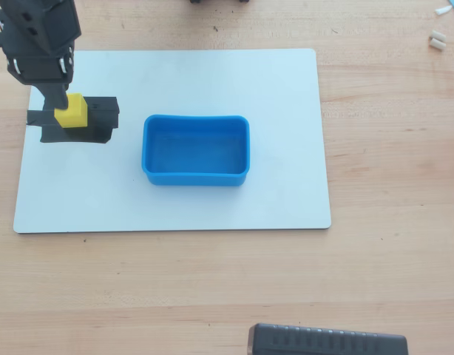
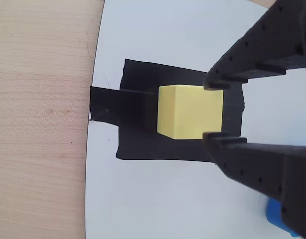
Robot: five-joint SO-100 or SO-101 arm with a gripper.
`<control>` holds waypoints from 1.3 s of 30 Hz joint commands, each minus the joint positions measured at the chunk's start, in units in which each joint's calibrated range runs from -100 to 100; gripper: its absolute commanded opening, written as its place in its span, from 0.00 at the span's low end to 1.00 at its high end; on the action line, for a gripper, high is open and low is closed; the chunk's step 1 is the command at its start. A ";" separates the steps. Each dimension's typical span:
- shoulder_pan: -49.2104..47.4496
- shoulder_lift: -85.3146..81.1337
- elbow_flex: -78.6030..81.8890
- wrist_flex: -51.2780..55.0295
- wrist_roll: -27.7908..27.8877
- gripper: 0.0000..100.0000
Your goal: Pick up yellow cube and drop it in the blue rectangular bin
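The yellow cube [image 2: 190,112] sits over a black tape patch [image 2: 138,107] at the left end of a white board. My gripper [image 2: 213,110] has one black finger [image 2: 242,55] above each side of the cube's near end, and the jaws stand narrower than the cube, still opening. In the overhead view the cube [image 1: 72,111] shows just below the gripper [image 1: 57,96] and the arm's black body. I cannot tell whether the cube is lifted off the tape. The blue rectangular bin [image 1: 196,149] stands empty at the board's middle, to the right of the cube. A corner of the bin [image 2: 277,216] shows in the wrist view.
The white board [image 1: 212,207] lies on a wooden table [image 1: 390,148]. A black object [image 1: 327,342] sits at the table's bottom edge. Small white bits [image 1: 436,41] lie at the top right. Bare wood [image 2: 41,119] lies left of the board.
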 commanded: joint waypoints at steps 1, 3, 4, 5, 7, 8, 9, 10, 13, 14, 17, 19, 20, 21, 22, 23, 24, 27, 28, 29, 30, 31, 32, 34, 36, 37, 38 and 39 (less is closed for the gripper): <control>-0.67 0.09 -5.89 2.36 -0.44 0.22; -0.67 0.28 -6.07 2.45 -0.78 0.24; -0.67 0.47 -6.07 2.61 -0.78 0.24; -0.67 0.74 -6.07 3.11 -0.78 0.24; -0.84 0.74 -6.07 3.27 -0.78 0.24; -0.93 0.84 -6.07 3.27 -0.78 0.24; -1.01 1.12 -6.07 3.27 -0.78 0.25; -1.01 1.39 -6.07 3.27 -0.78 0.25; -1.01 2.14 -6.07 3.02 -0.59 0.26; -1.01 2.42 -6.07 2.78 -0.63 0.26; -0.84 3.35 -6.07 2.36 -0.54 0.26; -0.76 3.81 -6.07 1.78 -0.54 0.26; -0.67 4.09 -6.07 1.45 -0.54 0.26; -0.41 4.46 -6.07 1.12 -0.49 0.26; -0.24 5.02 -6.07 0.71 -0.49 0.26; -0.07 5.76 -6.07 0.38 -0.49 0.26; 0.10 6.60 -6.07 -0.03 -0.54 0.26; 0.36 7.71 -5.71 -1.44 -0.59 0.25; 0.44 8.27 -5.89 -1.60 -0.54 0.25; 0.44 8.64 -6.07 -1.68 -0.49 0.25; 0.36 8.64 -6.07 -1.77 -0.49 0.24; 0.27 8.64 -6.07 -1.77 -0.39 0.23; 0.19 8.64 -6.07 -1.60 -0.24 0.21; 0.01 8.64 -5.98 -1.52 -0.20 0.17; -0.16 8.64 -5.98 -1.19 -0.54 0.12; -0.16 8.64 -5.89 -1.02 -0.78 0.12; -0.24 8.55 -6.07 -0.61 -1.07 0.11; -0.33 8.36 -6.26 0.13 -1.37 0.10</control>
